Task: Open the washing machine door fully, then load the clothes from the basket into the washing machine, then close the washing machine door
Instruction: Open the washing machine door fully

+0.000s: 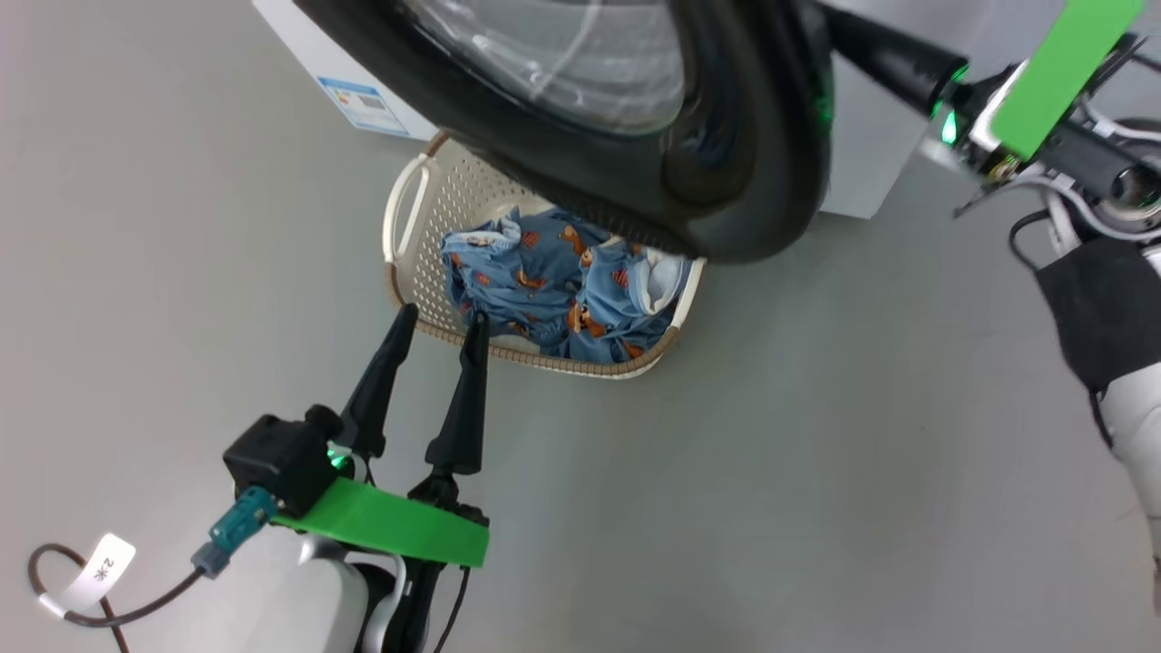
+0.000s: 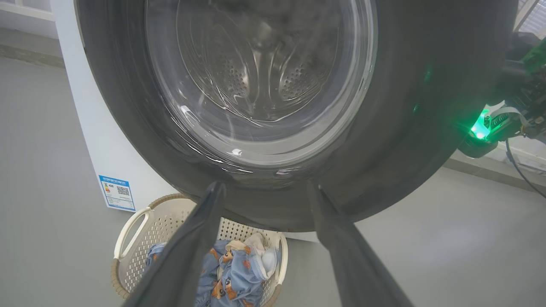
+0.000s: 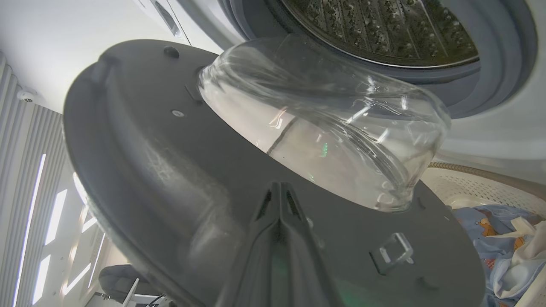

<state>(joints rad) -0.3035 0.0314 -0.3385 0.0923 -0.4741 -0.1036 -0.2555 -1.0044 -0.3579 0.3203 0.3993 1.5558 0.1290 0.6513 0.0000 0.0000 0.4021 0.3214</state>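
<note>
The washing machine door [image 1: 753, 181] stands partly open, its black rim and glass bowl hanging over the basket [image 1: 408, 209]. The clothes [image 1: 544, 290], blue with orange bears, lie in the cream basket on the floor before the washing machine [image 1: 299, 54]. My left gripper [image 1: 443, 316] is open and empty, fingertips just at the basket's near rim. My right gripper [image 1: 843, 36] reaches behind the door's right edge. In the right wrist view the right gripper [image 3: 279, 187] is shut, lying against the door's grey inner face [image 3: 149, 170]; the steel drum [image 3: 384, 30] shows beyond.
Grey floor spreads around the basket. A brown cable with a white tag [image 1: 104, 567] hangs by my left arm. In the left wrist view the door [image 2: 426, 106] hangs above the basket [image 2: 128, 221], and a blue label [image 2: 117, 192] marks the white machine.
</note>
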